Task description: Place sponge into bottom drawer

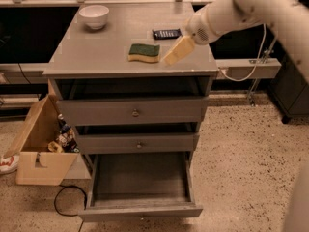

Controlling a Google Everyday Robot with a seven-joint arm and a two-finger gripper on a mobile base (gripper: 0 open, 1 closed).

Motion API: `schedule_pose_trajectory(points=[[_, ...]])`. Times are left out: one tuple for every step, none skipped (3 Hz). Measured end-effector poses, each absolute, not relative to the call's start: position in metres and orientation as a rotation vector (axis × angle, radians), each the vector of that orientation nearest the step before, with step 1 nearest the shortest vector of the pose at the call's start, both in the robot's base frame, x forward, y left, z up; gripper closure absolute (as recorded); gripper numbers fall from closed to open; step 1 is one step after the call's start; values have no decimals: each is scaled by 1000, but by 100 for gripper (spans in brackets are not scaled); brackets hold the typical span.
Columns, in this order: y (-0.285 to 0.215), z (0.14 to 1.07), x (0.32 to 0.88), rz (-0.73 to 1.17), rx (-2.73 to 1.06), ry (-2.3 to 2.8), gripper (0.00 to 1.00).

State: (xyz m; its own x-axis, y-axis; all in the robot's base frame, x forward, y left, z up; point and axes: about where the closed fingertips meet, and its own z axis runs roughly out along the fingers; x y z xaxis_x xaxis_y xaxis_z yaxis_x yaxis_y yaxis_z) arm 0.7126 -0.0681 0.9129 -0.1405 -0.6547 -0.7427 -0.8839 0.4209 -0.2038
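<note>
The sponge point(144, 52), dark green on top with a yellow wavy base, lies flat on the grey cabinet top point(96, 50), near its front edge. My gripper point(175, 52), cream-coloured on a white arm coming in from the upper right, hangs just right of the sponge, a small gap from it, above the cabinet top. The bottom drawer point(140, 184) is pulled out wide below, and I see nothing inside it. The two upper drawers with round knobs are pushed mostly in.
A white bowl point(94, 16) sits at the back left of the top. A flat black remote-like device point(166, 33) lies behind my gripper. A cardboard box of bottles point(41, 146) stands on the floor at the left, with a black cable point(65, 204) beside it.
</note>
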Motion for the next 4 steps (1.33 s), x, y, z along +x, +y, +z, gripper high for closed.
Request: schedule_pose_trajectory(points=[[-47, 894, 737, 454, -1285, 1875, 0], [-27, 883, 757, 505, -1264, 1872, 0], [-9, 872, 772, 545, -1253, 1871, 0], [3, 862, 785, 529, -1264, 1873, 0]])
